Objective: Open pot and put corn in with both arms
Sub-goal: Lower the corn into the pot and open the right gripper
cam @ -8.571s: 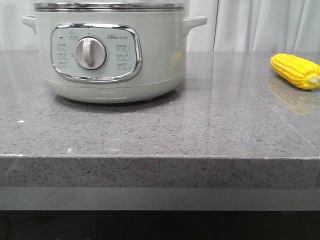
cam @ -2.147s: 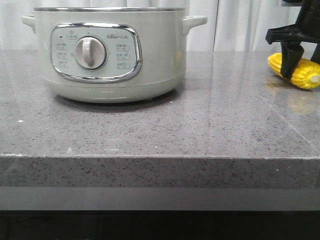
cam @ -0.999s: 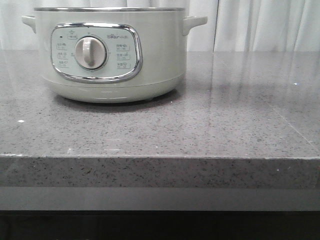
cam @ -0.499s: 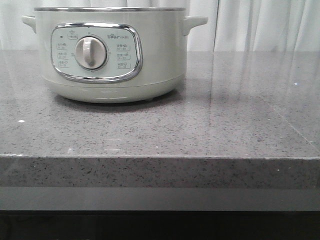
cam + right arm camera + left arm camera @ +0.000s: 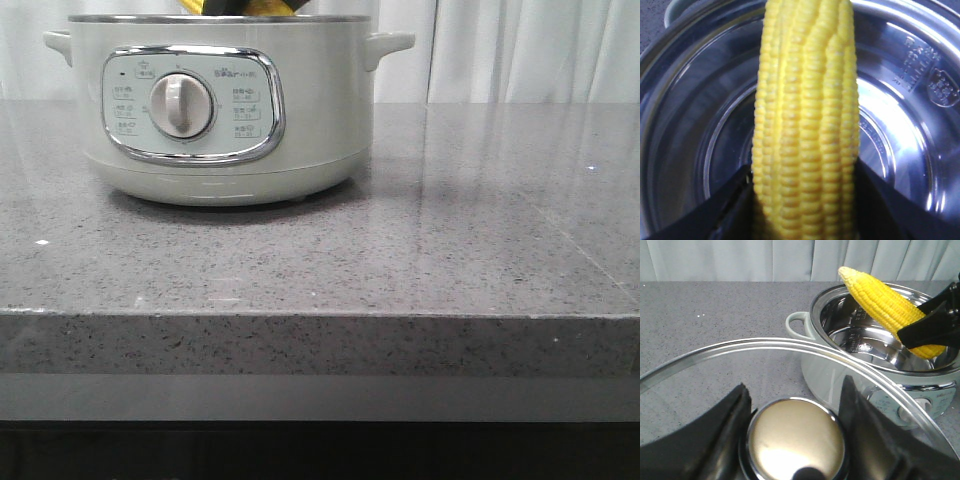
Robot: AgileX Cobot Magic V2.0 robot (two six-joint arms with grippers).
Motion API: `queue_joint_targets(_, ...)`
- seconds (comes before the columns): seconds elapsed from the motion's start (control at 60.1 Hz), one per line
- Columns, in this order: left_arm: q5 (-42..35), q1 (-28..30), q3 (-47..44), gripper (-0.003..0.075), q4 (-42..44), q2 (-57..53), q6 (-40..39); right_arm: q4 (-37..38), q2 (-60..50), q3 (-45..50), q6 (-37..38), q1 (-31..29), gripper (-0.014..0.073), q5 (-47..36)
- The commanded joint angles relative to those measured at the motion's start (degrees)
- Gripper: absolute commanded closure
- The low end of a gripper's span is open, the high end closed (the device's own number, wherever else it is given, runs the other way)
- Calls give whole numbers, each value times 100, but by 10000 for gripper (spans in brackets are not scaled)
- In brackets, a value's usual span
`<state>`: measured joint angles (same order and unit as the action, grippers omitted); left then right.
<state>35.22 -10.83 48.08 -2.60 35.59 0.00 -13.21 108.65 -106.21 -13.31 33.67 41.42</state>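
My right gripper [image 5: 805,200] pinches the corn [image 5: 892,310] over the open pot [image 5: 220,110]. My left gripper [image 5: 795,432] squeezes the glass lid [image 5: 790,370] by its knob, beside the pot on the grey counter [image 5: 400,250]. The writing on the panel is too small to read.

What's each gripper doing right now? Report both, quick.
Left gripper: closed on the glass lid by its knob.
Right gripper: closed on the corn, over the open pot.

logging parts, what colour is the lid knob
Shiny gold-toned metal with a chrome ring: lid knob, clearest in the left wrist view.
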Motion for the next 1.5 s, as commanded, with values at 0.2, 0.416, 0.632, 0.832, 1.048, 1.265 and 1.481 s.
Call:
queue_joint_targets(0.2, -872, 8, 216, 457, -50, -9, 0, 30, -334, -200, -71, -21, 15, -306)
queue_joint_targets(0.416, -872, 8, 216, 457, -50, -9, 0, 30, -592, -200, -59, -33, 19, -339)
queue_joint_targets(0.632, -872, 8, 216, 457, -50, -9, 0, 18, -1425, 249, -8, -33, 19, -525)
queue_joint_targets(0.832, -872, 8, 216, 457, -50, -9, 0, 39, -2514, 1564, -8, -33, 19, -948)
queue_joint_targets(1.048, -872, 8, 216, 457, -50, -9, 0, 39, -3577, 2803, -8, -33, 19, -951)
queue_joint_targets(1.265, -872, 8, 216, 457, -50, -9, 0, 17, -4402, 3770, -8, -33, 19, -951)
queue_joint_targets(1.481, -974, 8, 216, 457, -105, -9, 0, 0, -4940, 4298, -8, -33, 19, -920)
